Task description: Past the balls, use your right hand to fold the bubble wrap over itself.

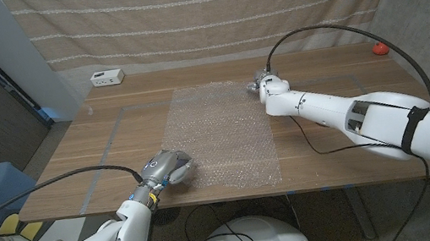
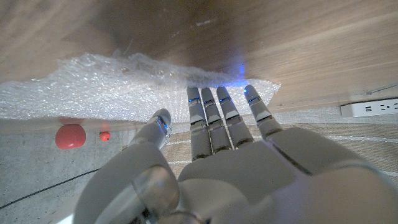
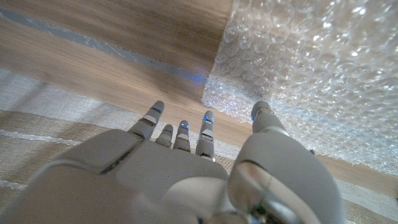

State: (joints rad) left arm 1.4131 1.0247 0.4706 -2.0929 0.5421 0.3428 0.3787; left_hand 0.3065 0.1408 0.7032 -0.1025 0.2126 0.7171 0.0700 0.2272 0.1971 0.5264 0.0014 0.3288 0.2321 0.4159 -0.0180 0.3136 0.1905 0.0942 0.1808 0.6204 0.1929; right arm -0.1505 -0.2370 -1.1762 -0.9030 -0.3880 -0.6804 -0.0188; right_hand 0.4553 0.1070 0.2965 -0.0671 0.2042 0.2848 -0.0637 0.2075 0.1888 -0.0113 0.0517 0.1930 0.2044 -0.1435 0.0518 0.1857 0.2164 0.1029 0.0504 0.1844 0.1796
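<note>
Bubble wrap point(image 1: 219, 137) lies flat on table point(image 1: 349, 160). My right hand point(image 1: 268, 87) at its far right corner, fingers spread, grasping nothing. Left hand point(image 1: 168, 168) released at near edge.

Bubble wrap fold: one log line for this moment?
bubble wrap flat, unfolded | right hand open at far right corner | left hand open at near edge

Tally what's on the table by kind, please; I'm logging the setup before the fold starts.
Bubble wrap: 1
Red balls: 2
White power strip: 1
Total: 4
</note>
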